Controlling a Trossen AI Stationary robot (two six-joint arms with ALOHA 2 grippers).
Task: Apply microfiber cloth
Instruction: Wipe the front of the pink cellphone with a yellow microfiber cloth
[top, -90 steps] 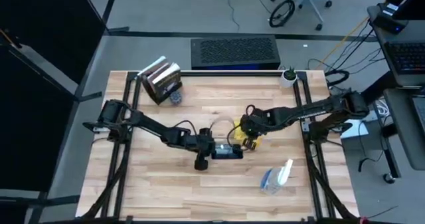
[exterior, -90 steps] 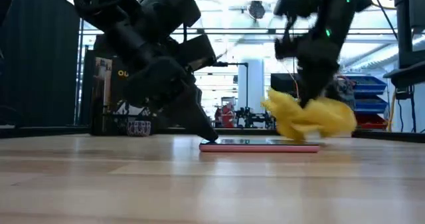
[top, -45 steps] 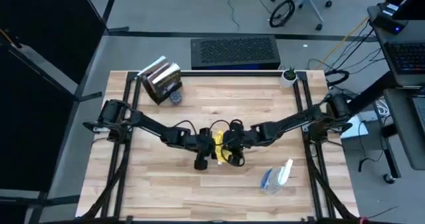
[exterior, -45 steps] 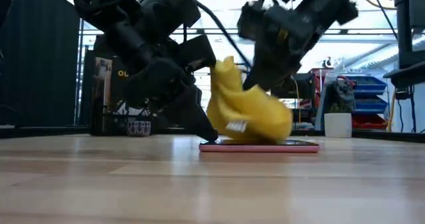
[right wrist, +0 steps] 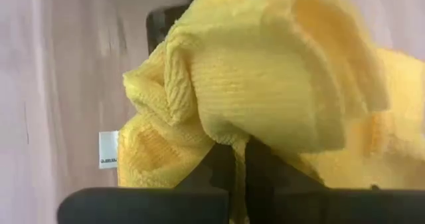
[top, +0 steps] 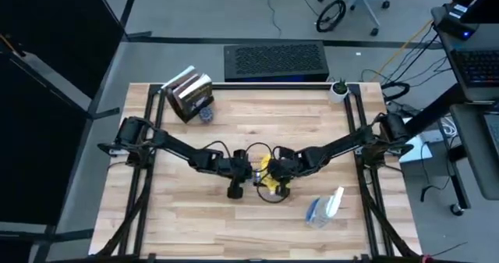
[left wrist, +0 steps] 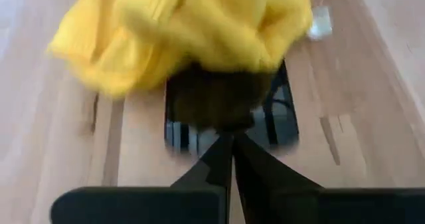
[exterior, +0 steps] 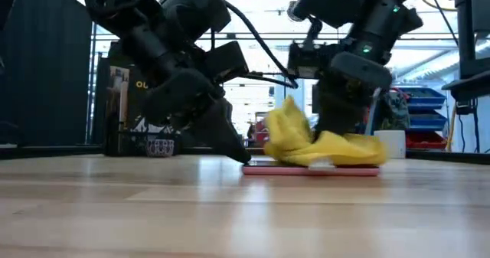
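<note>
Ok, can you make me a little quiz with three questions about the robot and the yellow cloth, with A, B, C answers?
1. Where is the microfiber cloth?
A. On top of the phone
B. Beside the spray bottle
C. On the books

2. How many robot arms reach to the middle of the table?
A. One
B. Two
C. Three

3. What is the right end effector doing?
A. Hanging open in the air
B. Holding the spray bottle
C. Shut on the cloth

Answers:
1. A, because the low view shows the yellow cloth lying on the flat phone.
2. B, because the high view shows one arm coming from each side.
3. C, because the right wrist view shows its fingers pinched together in the yellow fabric. The left end effector is shut too, its tip at the phone's edge.
</note>
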